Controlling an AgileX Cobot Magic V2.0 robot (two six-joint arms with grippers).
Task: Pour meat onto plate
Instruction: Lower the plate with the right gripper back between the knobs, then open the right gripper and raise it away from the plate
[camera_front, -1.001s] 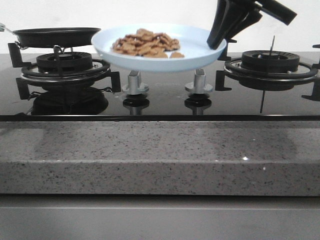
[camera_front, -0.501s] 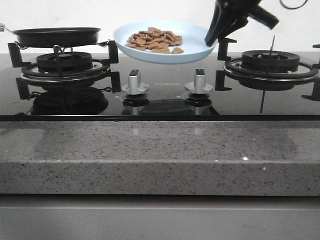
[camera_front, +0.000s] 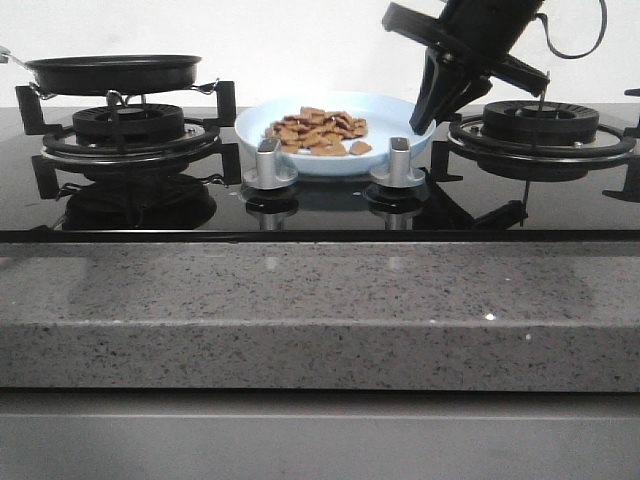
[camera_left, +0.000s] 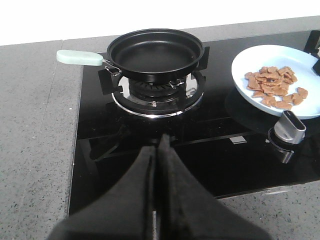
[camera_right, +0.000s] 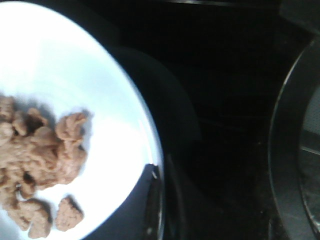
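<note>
The meat (camera_front: 318, 131) sits heaped on the pale blue plate (camera_front: 390, 110), a pile of small brown-orange pieces gathered left of the plate's middle. The plate rests on the black glass cooktop (camera_front: 330, 212), in the centre strip between the two burners and toward its back edge, just behind the two silver knobs (camera_front: 268, 165). Look at the right gripper (camera_front: 428, 112): it comes down steeply from above and pinches the plate's right rim, one finger over the lip and one under it, as the right wrist view confirms with the dark finger (camera_right: 145, 210) lying across the rim beside the pieces. Over on the left, the black frying pan (camera_front: 113, 72) stands on the left burner (camera_front: 128, 128), near the cooktop's left edge, its pale green handle (camera_left: 80, 58) pointing outward. The left gripper (camera_left: 159, 150) hangs above the cooktop's front edge, fingers pressed together on nothing.
</note>
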